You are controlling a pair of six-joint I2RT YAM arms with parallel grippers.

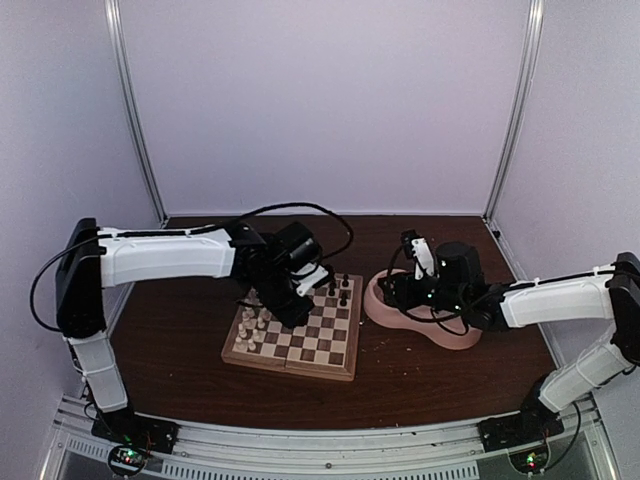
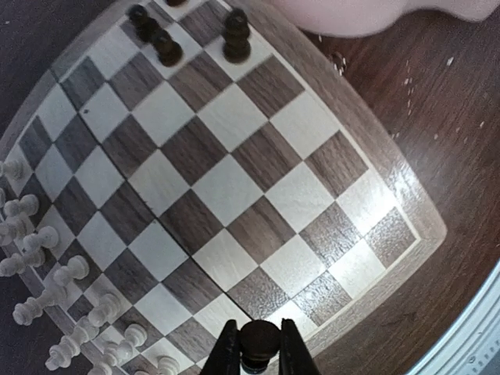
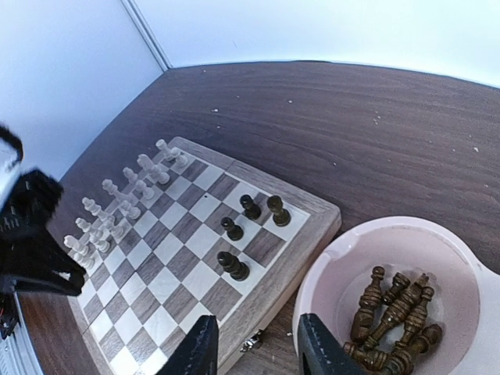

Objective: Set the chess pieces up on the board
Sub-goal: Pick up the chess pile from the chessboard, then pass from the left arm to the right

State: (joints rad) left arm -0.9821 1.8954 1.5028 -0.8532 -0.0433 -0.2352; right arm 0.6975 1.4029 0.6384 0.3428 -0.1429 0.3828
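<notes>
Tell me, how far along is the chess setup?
The cream pieces line one edge in two rows, apparently done. Four dark ones stand opposite. The left pincer grips a dark piece at the board. Several more dark pieces lie in the bowl under the open right pincer.

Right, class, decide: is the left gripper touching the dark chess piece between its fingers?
Touching. In the left wrist view, the left gripper has both fingers pressed against the dark chess piece, with no gap on either side.
</notes>
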